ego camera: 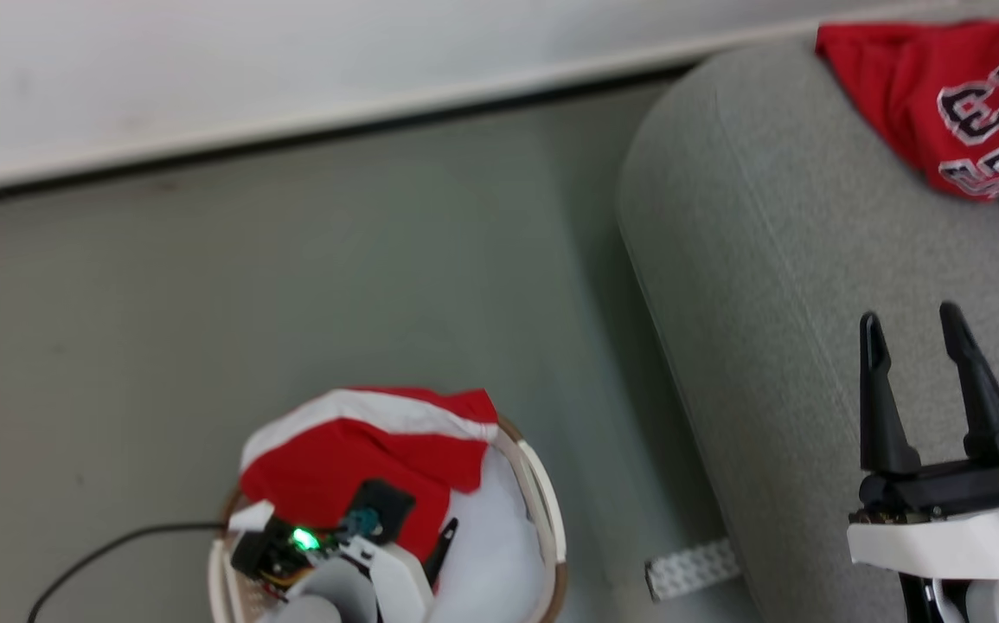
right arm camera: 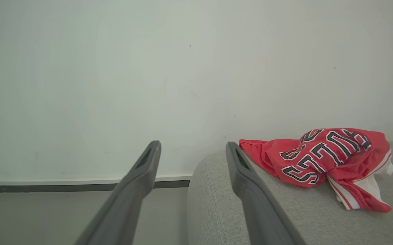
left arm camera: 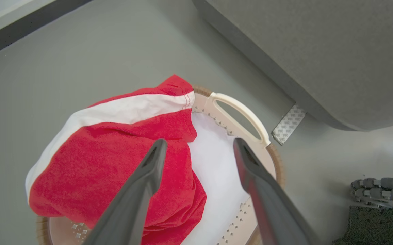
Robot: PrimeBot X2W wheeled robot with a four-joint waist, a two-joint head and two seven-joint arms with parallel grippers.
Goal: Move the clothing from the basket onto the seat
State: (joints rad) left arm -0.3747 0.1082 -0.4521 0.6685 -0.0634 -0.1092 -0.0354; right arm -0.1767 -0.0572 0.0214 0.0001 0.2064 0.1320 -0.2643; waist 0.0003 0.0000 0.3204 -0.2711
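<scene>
your left gripper (left arm camera: 199, 143) hangs over the basket (left arm camera: 240, 109), jaws wide and empty. in its view the red cloth (left arm camera: 114, 163) lies in the basket, long axis 7 to 1 o'clock, white band along the top. in the head view a jersey (ego camera: 940, 95) lies on the seat (ego camera: 767, 260) at 1 o'clock of your right gripper (ego camera: 910, 316), whose jaws are also wide and empty.
</scene>
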